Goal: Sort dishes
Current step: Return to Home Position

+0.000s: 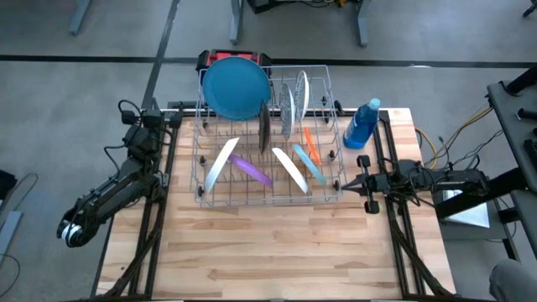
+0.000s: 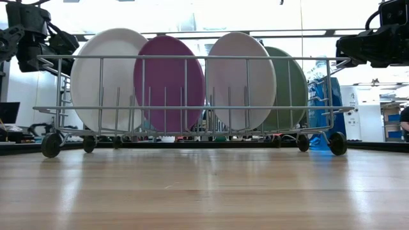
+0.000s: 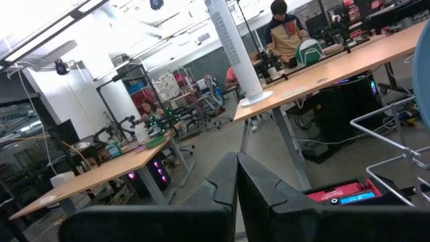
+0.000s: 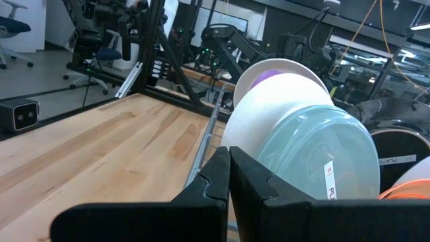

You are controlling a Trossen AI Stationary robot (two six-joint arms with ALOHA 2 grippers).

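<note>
Upper centre of the overhead frame: plates (image 1: 289, 109) standing on edge in the wire rack (image 1: 268, 204). Left of it, left gripper (image 3: 236, 158), fingers pressed together, empty. By its lower right corner, right gripper (image 4: 228, 153), likewise closed, empty.

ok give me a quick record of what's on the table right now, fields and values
rack: wire rack toward the table's far side, holding every plate in view
plates: large blue plate, purple plate, orange plate, plus white, teal and patterned ones
bottle: blue bottle, right of the rack
left gripper: shut, empty, at the table's left edge beside the rack
right gripper: shut, empty, pointing at the rack's right side
</note>
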